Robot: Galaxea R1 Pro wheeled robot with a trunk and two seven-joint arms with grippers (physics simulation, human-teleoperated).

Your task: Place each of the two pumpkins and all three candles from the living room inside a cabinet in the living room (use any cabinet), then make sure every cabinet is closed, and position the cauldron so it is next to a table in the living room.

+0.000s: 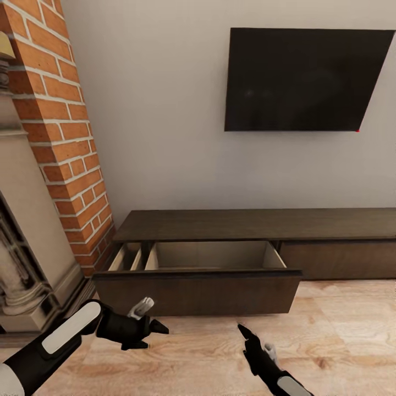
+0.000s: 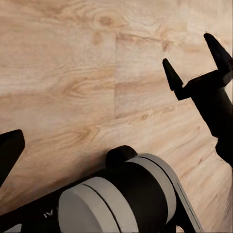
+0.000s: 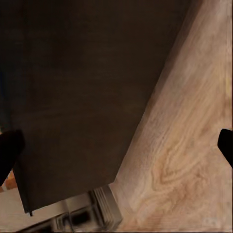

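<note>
The long low dark-brown cabinet (image 1: 258,225) stands against the wall. Its left drawer (image 1: 198,291) is pulled out, and the part of its beige inside that I can see holds nothing. My left gripper (image 1: 154,336) hovers low over the floor in front of the drawer's left half, open and empty. Below the drawer's right end is my right gripper (image 1: 245,334), also open and empty; the left wrist view shows its spread fingers (image 2: 172,77). In the right wrist view the dark drawer front (image 3: 82,87) is close. The pumpkins, candles, cauldron and table are out of view.
A brick column (image 1: 66,132) and a stone fireplace surround (image 1: 27,247) stand at the left, close to the drawer's end. A black TV (image 1: 302,80) hangs on the wall above the cabinet. Light wood floor (image 1: 341,341) stretches to the right.
</note>
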